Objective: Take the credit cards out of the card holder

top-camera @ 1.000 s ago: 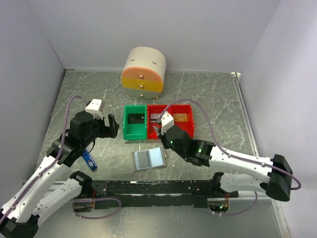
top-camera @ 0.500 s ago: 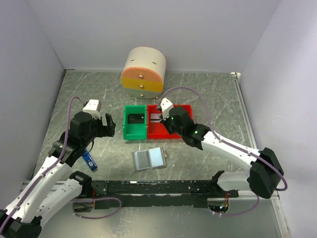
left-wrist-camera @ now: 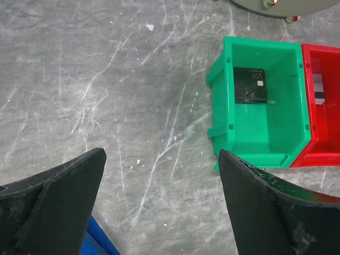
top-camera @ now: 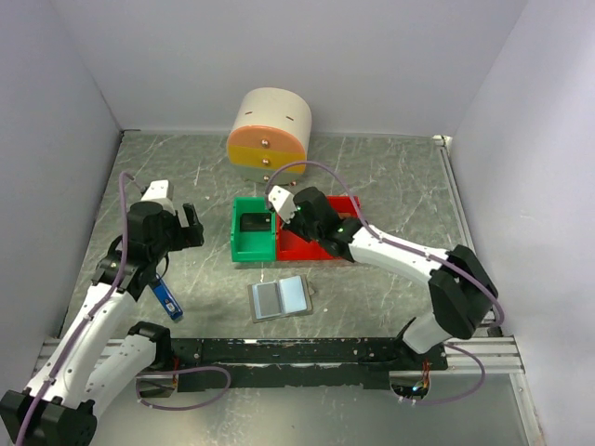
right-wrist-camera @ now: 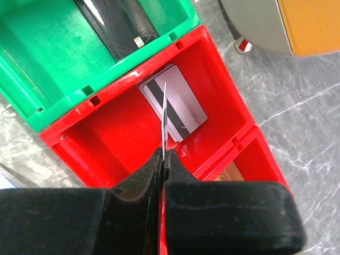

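The right arm is stretched far forward and to the left of its base, with the elbow raised and the forearm laid across the red bins. The right gripper (top-camera: pixel 288 216) is pointed downward over the red bin (right-wrist-camera: pixel 106 149) that adjoins the green bin (left-wrist-camera: pixel 265 133). Its jaws are pressed together on a thin card (right-wrist-camera: pixel 164 109), which is seen edge-on and held upright between the fingers. Directly beneath the gripper, a silver card (right-wrist-camera: pixel 183 106) with a dark stripe is lying flat on the floor of that red bin. The green bin stands to this gripper's left, and a black card (left-wrist-camera: pixel 249 85) is laid in it.

The left arm is bent and drawn in on the left side. The left gripper (left-wrist-camera: pixel 162 154) is held above the table (left-wrist-camera: pixel 106 79) with its fingers (left-wrist-camera: pixel 58 207) spread wide and nothing between them. The green bin is ahead of it and to its right.

The card holder (top-camera: pixel 280 298) is lying open and flat on the table, behind the right gripper toward the arm bases and well apart from both grippers.

Compared with one second ago, the right gripper has been moved a little forward and lowered over the red bin, and the arm has been extended. The left gripper has been withdrawn leftward, away from the green bin. The card holder has not been moved.
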`<state>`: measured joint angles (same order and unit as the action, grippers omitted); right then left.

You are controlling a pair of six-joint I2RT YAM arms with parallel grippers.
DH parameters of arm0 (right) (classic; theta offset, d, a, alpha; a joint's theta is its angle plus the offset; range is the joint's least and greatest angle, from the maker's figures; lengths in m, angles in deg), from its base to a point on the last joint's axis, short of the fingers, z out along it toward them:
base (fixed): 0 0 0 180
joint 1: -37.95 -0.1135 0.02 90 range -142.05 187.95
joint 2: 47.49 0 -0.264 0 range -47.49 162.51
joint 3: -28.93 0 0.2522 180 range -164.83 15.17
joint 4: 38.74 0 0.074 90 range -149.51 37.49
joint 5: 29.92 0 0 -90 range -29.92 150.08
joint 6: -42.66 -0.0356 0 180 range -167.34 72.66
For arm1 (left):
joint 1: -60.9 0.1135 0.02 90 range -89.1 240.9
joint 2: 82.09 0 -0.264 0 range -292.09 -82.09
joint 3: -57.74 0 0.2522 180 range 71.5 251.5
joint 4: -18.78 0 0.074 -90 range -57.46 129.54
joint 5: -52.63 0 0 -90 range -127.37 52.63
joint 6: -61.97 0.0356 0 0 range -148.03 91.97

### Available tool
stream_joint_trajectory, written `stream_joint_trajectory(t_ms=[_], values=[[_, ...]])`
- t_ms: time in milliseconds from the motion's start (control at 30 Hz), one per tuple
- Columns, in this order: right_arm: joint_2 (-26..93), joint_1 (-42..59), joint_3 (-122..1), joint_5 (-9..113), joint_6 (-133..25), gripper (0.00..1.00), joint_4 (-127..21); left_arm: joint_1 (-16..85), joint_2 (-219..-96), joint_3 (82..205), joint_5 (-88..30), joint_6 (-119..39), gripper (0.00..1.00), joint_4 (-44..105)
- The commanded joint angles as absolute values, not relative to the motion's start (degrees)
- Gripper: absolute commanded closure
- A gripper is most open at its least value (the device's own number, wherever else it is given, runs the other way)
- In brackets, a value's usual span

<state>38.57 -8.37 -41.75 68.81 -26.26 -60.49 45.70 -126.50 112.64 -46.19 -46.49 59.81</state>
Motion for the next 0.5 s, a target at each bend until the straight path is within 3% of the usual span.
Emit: stream_joint_trajectory(t_ms=[0, 467], values=[[41.7, -8.4, -45.3, 71.1, -20.4, 1.00, -60.2, 46.1, -125.2, 114.1, -48.3, -46.7, 0.01, 59.0], [51.2, -8.6, -45.2, 76.9, -6.9, 1.00, -51.5, 46.1, -123.1, 113.4, -48.3, -45.5, 0.01, 57.7]])
